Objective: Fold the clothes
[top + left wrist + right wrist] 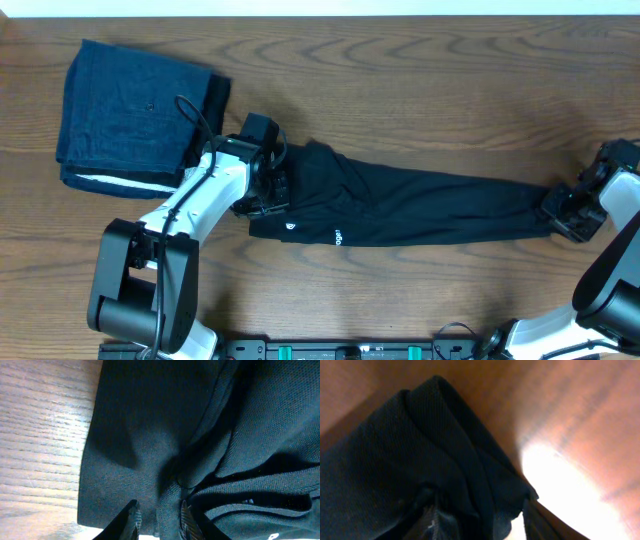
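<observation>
The black shirt (420,205) lies bunched into a long narrow band across the middle of the table, with small white marks near its left end. My left gripper (275,190) is over that left end. In the left wrist view the shirt (150,435) fills most of the picture, and my left gripper (160,520) stands slightly open around a raised fold that lies against one finger (186,520) only. My right gripper (565,210) is at the band's right end. In the right wrist view my right gripper (480,522) is closing on a thick wad of the shirt (395,460).
A folded dark-blue denim-like garment (130,110) with a white edge lies at the back left, just behind my left arm. Bare wooden table (450,90) runs along the back and the front.
</observation>
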Action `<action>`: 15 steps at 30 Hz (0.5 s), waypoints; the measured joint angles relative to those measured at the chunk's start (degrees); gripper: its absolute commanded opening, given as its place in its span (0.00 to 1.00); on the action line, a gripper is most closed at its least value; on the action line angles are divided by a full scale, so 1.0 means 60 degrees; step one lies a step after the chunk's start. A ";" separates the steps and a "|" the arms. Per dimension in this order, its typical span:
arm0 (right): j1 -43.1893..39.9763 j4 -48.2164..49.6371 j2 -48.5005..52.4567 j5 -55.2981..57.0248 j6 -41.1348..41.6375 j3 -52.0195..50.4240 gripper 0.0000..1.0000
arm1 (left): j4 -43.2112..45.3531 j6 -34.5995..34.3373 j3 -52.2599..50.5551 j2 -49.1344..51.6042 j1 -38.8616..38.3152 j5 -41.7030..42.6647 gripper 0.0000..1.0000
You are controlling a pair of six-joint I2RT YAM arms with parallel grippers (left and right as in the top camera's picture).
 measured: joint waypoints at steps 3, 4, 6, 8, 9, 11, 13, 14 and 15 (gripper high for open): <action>-0.0004 0.0124 0.0127 -0.0328 -0.0208 0.0120 0.37 | 0.0022 0.0000 0.0000 0.0000 0.0000 0.0000 0.29; -0.0004 0.0149 0.0142 -0.0423 -0.0273 0.0131 0.27 | 0.0029 0.0000 0.0000 0.0000 0.0000 0.0004 0.29; 0.0000 0.0226 0.0160 -0.0659 -0.0382 0.0135 0.02 | 0.0036 0.0000 0.0000 0.0000 0.0000 0.0004 0.30; 0.0025 0.0270 0.0171 -0.0914 -0.0386 0.0160 0.01 | 0.0040 0.0000 0.0000 0.0000 0.0000 0.0004 0.29; 0.0022 0.0262 0.0171 -0.0951 -0.0382 0.0171 0.01 | 0.0044 0.0000 0.0000 0.0000 0.0000 0.0000 0.30; 0.0004 0.0175 0.0178 -0.0998 -0.0390 0.0233 0.01 | 0.0044 0.0000 0.0000 0.0000 0.0000 0.0004 0.30; 0.0004 0.0040 0.0215 -0.1002 -0.0393 0.0339 0.01 | 0.0047 0.0000 0.0000 0.0000 0.0000 0.0000 0.30; 0.0004 -0.0004 0.0219 -0.1020 -0.0390 0.0368 0.01 | 0.0055 0.0000 0.0000 0.0000 0.0000 0.0004 0.30; 0.0004 -0.0011 0.0215 -0.1056 -0.0393 0.0375 0.01 | 0.0069 0.0000 0.0000 0.0000 0.0000 0.0000 0.29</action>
